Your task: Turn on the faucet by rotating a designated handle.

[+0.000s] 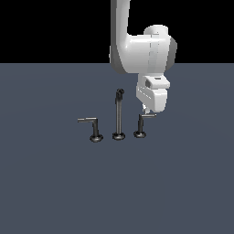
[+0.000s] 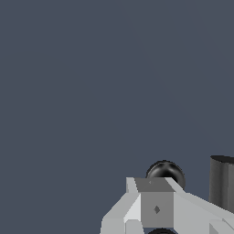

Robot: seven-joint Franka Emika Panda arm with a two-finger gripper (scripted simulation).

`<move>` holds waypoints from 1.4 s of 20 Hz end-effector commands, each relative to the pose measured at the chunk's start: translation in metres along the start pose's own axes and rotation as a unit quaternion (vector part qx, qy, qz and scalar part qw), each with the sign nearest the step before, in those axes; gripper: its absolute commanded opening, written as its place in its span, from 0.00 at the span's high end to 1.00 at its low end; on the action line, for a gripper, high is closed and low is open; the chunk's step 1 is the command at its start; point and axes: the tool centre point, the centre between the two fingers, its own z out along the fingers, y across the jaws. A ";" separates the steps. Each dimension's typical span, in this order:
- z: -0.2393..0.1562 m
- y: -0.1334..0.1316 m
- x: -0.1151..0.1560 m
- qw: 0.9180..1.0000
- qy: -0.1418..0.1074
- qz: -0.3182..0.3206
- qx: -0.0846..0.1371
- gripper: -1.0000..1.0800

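Note:
The faucet stands on the dark floor in the exterior view: a tall thin spout (image 1: 119,114) in the middle and one L-shaped handle on each side. The designated handle (image 1: 141,125) is at the exterior view's right, with a short arm and a pale tip. My gripper (image 1: 146,111) hangs straight down over that tip, touching or nearly touching it. Its fingers are mostly hidden under the white hand, so open or shut does not show. In the wrist view a pale faceted part of my gripper lies close up, with a dark round part (image 2: 165,172) behind it.
The other handle (image 1: 93,128), with the longer grey arm, stands at the exterior view's left of the spout. A dark cylinder (image 2: 222,183) shows at the wrist view's edge; I cannot tell what it is. The floor is flat grey-blue.

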 end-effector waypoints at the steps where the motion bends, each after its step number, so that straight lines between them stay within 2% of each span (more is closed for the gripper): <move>1: 0.000 -0.001 0.000 1.000 0.000 0.001 0.000 1.00; 3: 0.000 0.000 0.000 1.000 0.000 0.001 0.000 1.00; 14: 0.000 0.039 0.020 1.000 0.000 0.001 0.000 1.00; 15: 0.000 0.039 0.020 1.000 0.000 0.001 0.000 1.00; 16: 0.000 0.028 0.011 1.000 0.000 -0.005 0.006 1.00; 28: 0.000 0.069 0.007 1.000 0.000 0.000 0.002 1.00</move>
